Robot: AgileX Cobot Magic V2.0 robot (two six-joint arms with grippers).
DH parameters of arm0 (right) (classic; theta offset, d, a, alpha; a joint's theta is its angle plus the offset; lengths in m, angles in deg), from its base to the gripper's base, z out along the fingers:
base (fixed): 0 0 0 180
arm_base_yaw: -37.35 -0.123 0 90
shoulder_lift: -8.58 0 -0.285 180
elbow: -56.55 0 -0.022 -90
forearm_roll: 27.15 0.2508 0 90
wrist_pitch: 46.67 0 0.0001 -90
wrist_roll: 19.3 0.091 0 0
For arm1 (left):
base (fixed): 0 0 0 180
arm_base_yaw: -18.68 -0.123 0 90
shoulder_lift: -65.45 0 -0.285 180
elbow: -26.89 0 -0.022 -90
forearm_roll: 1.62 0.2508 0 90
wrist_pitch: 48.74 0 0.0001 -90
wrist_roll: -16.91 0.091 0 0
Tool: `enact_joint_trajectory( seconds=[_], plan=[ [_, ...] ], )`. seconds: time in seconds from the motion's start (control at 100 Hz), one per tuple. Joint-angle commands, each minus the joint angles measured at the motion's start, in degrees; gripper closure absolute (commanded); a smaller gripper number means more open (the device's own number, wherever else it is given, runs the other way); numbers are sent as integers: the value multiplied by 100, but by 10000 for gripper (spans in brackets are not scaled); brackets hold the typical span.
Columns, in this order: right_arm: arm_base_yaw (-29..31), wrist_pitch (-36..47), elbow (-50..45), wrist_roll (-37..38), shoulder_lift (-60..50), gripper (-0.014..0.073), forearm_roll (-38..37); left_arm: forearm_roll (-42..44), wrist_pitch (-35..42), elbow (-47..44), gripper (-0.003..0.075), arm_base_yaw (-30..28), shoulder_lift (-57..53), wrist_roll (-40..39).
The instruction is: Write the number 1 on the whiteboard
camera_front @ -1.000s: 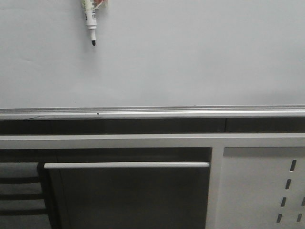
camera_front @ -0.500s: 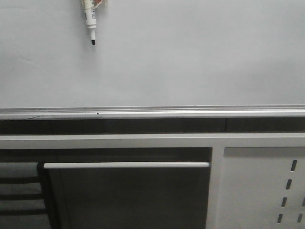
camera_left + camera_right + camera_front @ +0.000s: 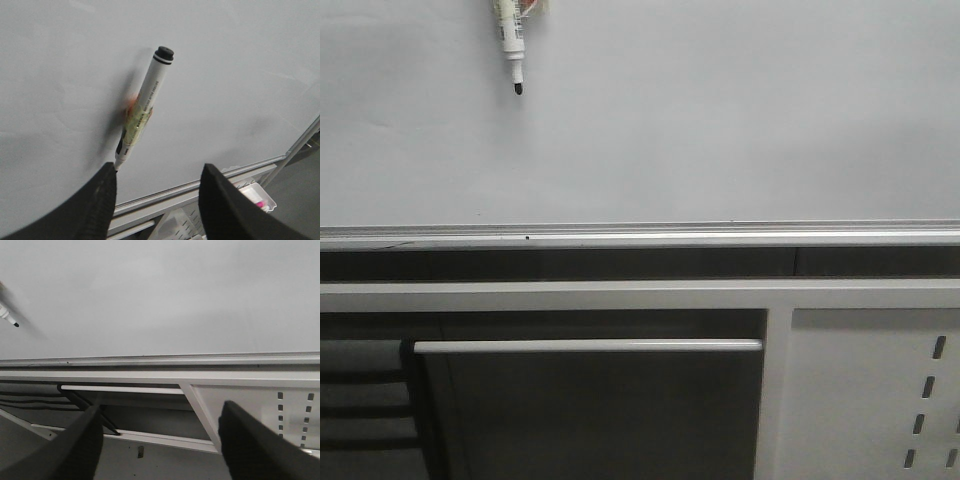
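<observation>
Black fingers of your left hand stand spread, grasping nothing; the marker sits beyond them against the whiteboard, tip down, upper left. Your right hand is likewise released. No stroke shows.

Marker top cut off by frame edge; holder unseen.

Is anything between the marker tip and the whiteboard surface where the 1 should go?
Nothing visible. The marker hangs tip-down in front of the bare whiteboard, no stroke drawn yet. Whether the tip touches the board cannot be told.
</observation>
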Motion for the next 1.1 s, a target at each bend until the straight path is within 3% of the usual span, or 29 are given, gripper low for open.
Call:
enact_joint_trajectory(
  seconds=[0.0, 0.25, 0.36, 0.87, 1.09],
  plan=[
    [0, 423, 206, -78, 82, 145, 171, -490, 451, 253, 387, 518, 142, 447],
    [0, 462, 206, -78, 82, 145, 174, -495, 3278, 755, 387, 2327, 685, 1121],
    [0, 460, 206, -78, 82, 145, 174, -126, 3382, 1050, 387, 2635, 1040, 1165],
    [0, 439, 206, -78, 82, 145, 174, -8, 3923, 1902, 390, 2615, 2042, 1165],
    [0, 437, 206, -78, 82, 145, 174, 204, 3999, 1902, 518, 2615, 2055, 1165]
  ],
)
